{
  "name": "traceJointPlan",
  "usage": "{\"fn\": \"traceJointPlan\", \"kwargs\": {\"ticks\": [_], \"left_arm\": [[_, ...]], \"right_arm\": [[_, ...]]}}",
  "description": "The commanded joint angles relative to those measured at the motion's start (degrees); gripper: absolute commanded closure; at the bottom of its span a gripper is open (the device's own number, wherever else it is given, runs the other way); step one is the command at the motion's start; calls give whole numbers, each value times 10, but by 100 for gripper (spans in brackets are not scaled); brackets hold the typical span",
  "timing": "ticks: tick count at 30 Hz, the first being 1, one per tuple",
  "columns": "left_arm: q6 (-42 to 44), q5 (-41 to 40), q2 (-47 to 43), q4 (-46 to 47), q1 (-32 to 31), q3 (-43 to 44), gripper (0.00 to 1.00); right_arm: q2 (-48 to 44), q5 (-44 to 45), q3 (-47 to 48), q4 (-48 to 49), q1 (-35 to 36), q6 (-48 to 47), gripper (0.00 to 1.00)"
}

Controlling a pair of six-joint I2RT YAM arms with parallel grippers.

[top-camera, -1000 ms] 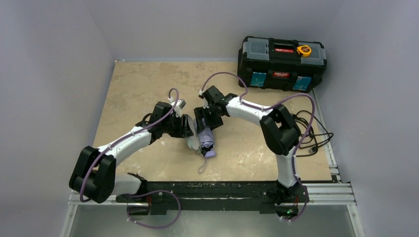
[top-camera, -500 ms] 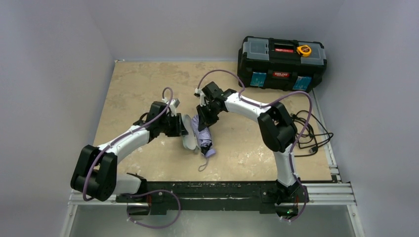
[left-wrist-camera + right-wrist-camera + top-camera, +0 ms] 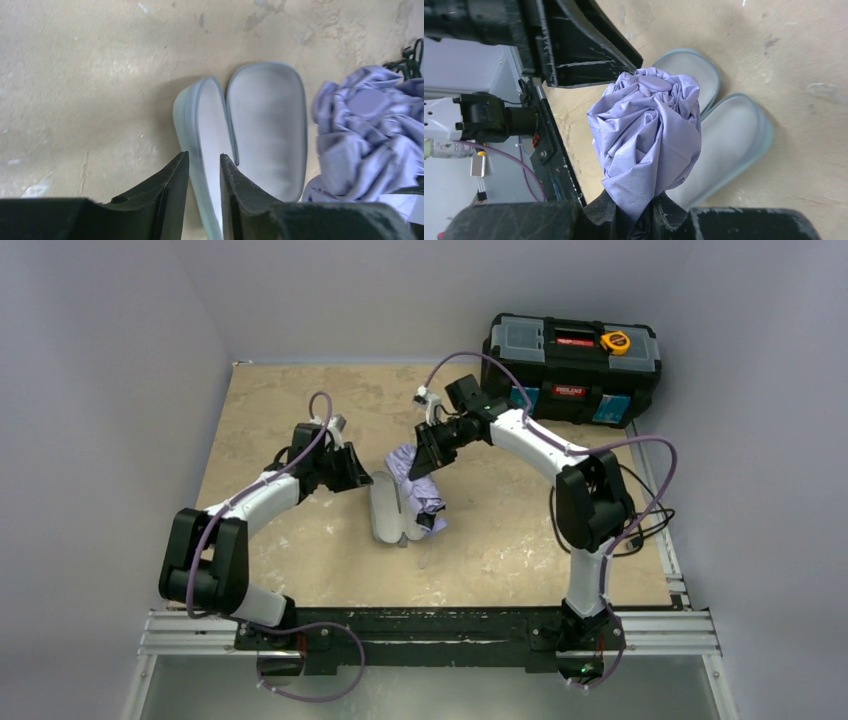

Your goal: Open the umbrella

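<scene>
My right gripper (image 3: 634,209) is clenched on the umbrella (image 3: 646,135), two fingers pinching the bunched lavender cloth at its near end. The umbrella is folded, its cloth crumpled and twisted round itself, and the round cap at its far end points away from my wrist. From above, it sits over the middle of the table (image 3: 280,410), slanting from my right gripper toward the near edge, with a dark patch at its lower end. I cannot tell whether it rests on the table or hangs clear. Just to its left lies the pale green case (image 3: 267,130), split into two long halves with their pale insides facing up. My left gripper (image 3: 204,159) is at the case's left side, jaws drawn close with only a narrow slit between them. The rim of one half shows through that slit, but I cannot tell whether I pinch it or merely hover over it. A black toolbox (image 3: 570,355) stands at the far right, well apart.
</scene>
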Motion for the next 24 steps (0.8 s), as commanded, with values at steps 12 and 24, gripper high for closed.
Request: {"fn": "traceJointPlan", "kwargs": {"ticks": [12,24], "left_arm": [[25,58,-136,-37,185,49,20],[139,73,-269,-294,390,133,0]], "right_arm": [[-99,33,30,140,54,133,100],[98,174,142,147,210,165,100]]}}
